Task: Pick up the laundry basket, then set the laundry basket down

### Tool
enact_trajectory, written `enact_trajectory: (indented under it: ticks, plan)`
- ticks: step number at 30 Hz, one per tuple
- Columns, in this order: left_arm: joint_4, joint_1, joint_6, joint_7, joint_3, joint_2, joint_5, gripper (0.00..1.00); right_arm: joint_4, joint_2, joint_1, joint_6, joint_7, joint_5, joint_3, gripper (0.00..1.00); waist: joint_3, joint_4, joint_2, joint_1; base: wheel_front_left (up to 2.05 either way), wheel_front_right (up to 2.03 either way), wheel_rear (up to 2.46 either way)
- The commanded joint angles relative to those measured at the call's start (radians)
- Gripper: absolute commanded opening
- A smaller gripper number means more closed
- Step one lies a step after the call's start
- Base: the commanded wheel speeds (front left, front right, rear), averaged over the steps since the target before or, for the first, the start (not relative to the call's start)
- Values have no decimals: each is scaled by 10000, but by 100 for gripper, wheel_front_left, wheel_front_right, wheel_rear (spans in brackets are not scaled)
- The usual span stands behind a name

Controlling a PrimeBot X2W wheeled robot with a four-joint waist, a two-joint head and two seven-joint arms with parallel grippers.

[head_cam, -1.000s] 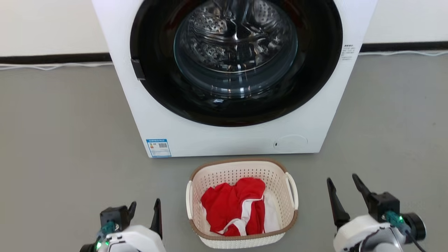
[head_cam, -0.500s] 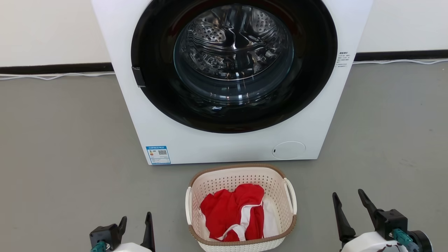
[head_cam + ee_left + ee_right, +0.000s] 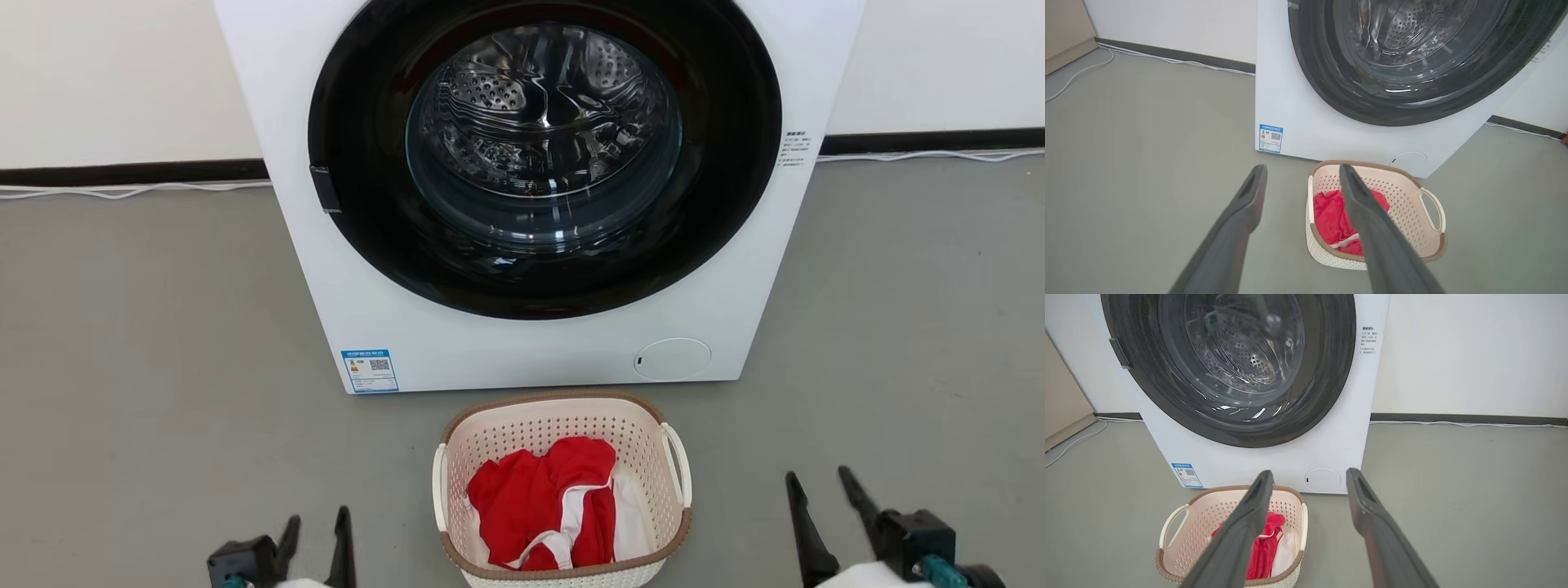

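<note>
1. On the floor (image 3: pixel 122 367), just in front of the washer (image 3: pixel 522 359), I see the laundry basket (image 3: pixel 539 426) with red clothes (image 3: pixel 531 490) inside.
2. Left gripper (image 3: pixel 317 516) sits near-left of it, fingers apart, holding nothing.
3. Right gripper (image 3: pixel 816 474) sits near-right, fingers apart, clear of the basket.

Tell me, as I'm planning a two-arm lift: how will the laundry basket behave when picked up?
Probably stiff: the laundry basket is perforated moulded plastic with a thick rim. Likely light, since the load looks like a single red-and-white garment. Its loop handles sit on opposite sides, so lifting one alone might tip it.
</note>
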Motion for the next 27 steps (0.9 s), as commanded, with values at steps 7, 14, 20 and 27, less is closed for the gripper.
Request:
enact_trajectory:
  ticks: [7, 14, 20, 27]
  plan:
    - [365, 167, -41, 143, 68, -124, -274, 0, 426, 31, 119, -4, 152, 326, -72, 0, 5, 5, -1, 3, 0, 0, 0]
    - [178, 132, -158, 343, 210, -136, -968, 0, 259, 26, 91, 0, 353, 1263, -64, 0, 21, 6, -1, 7, 0, 0, 0]
    - [30, 82, -257, 505, 325, -147, -1557, 0, 106, 23, 61, 3, 488, 2050, -34, 0, 58, 9, -1, 1, 0, 0, 0]
    - [-141, 26, -374, 702, 466, -159, -2248, 0, -50, 18, 13, 7, 674, 2962, -30, 0, 85, 13, -1, 1, 0, 0, 0]
